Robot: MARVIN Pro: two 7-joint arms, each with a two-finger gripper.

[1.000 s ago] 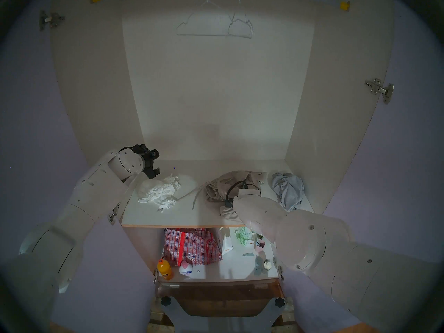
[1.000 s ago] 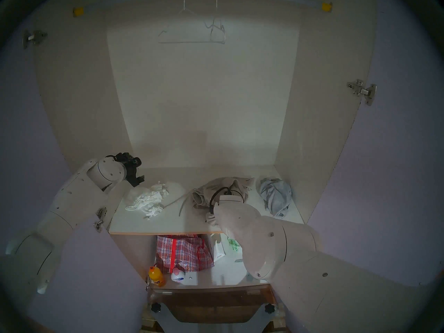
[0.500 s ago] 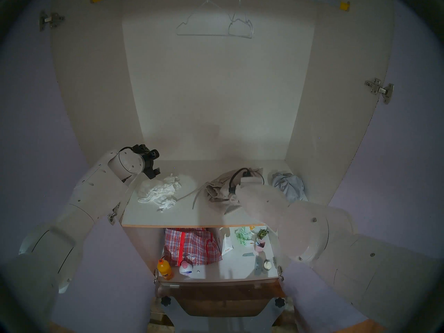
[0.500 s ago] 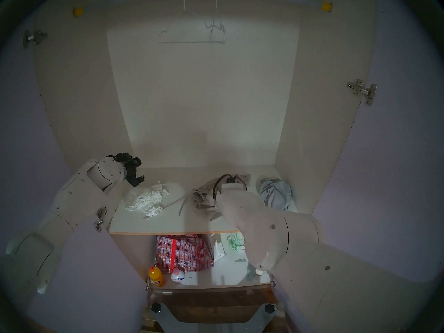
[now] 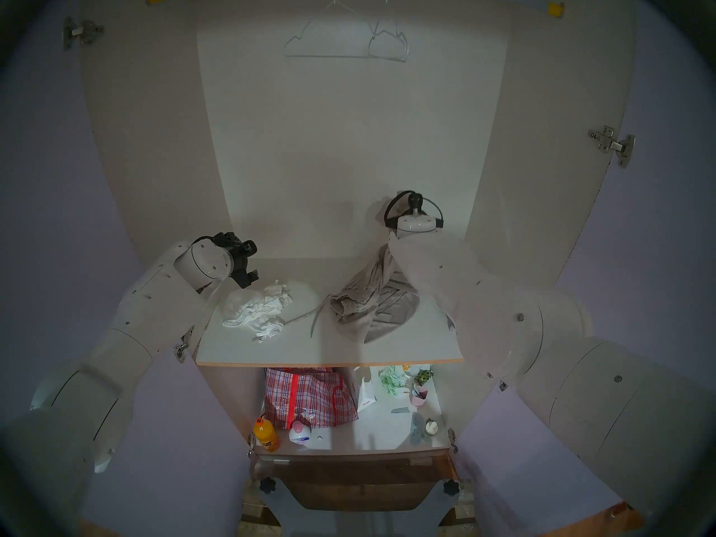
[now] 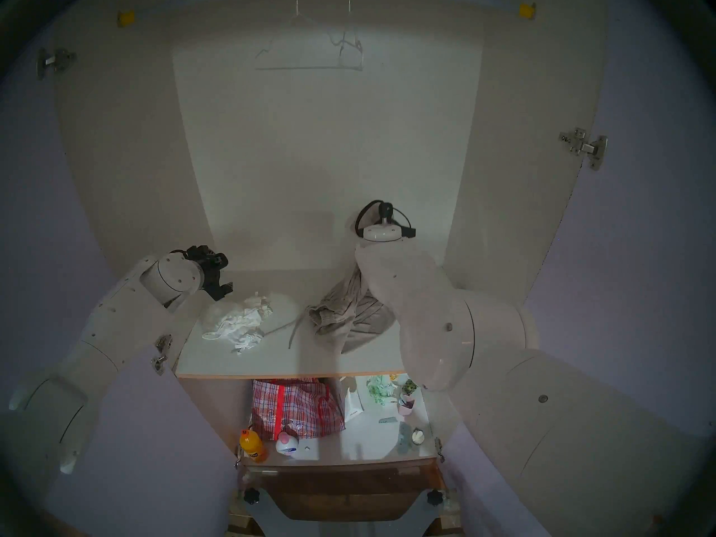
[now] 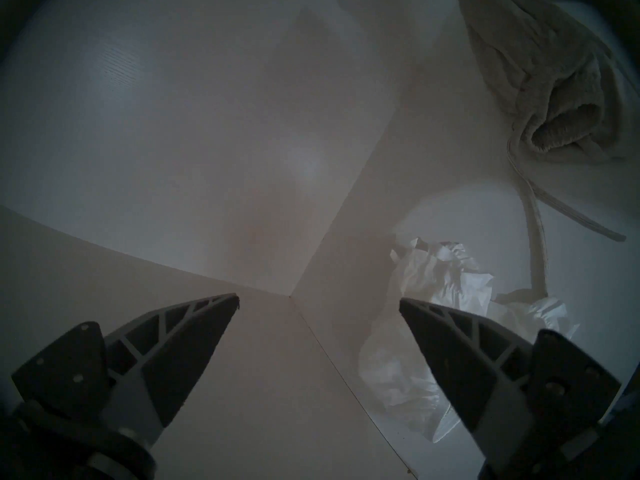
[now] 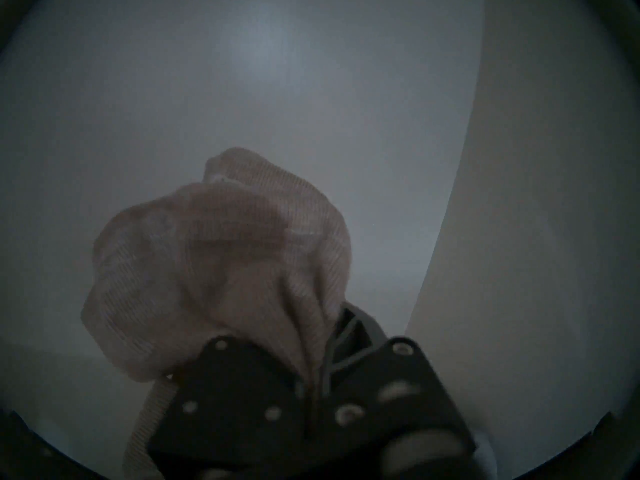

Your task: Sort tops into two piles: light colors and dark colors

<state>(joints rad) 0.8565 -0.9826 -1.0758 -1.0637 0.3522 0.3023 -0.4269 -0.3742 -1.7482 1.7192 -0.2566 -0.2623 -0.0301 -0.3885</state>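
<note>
A white strappy top (image 5: 257,307) lies crumpled at the shelf's left; it also shows in the left wrist view (image 7: 415,361). My left gripper (image 5: 248,278) hangs open and empty just left of and behind it, jaws wide apart (image 7: 318,299). My right gripper (image 8: 318,365) is shut on the beige-taupe knit (image 8: 225,261), which is raised above the shelf's right half. In the head view the knit (image 5: 368,303) hangs from under my right wrist, with its lower part and long cords (image 5: 315,319) still on the shelf. My right arm hides the grey-blue top.
The white shelf (image 5: 294,350) sits inside a wardrobe with side walls close by and open doors. Wire hangers (image 5: 348,40) hang above. The lower shelf holds a red plaid bag (image 5: 310,396), an orange bottle (image 5: 265,433), a green-and-white cloth (image 5: 391,379) and small items.
My right arm has risen and moved back with the knit, pulling most of it up off the shelf. The arm now covers the grey-blue top. My left arm has not moved.
</note>
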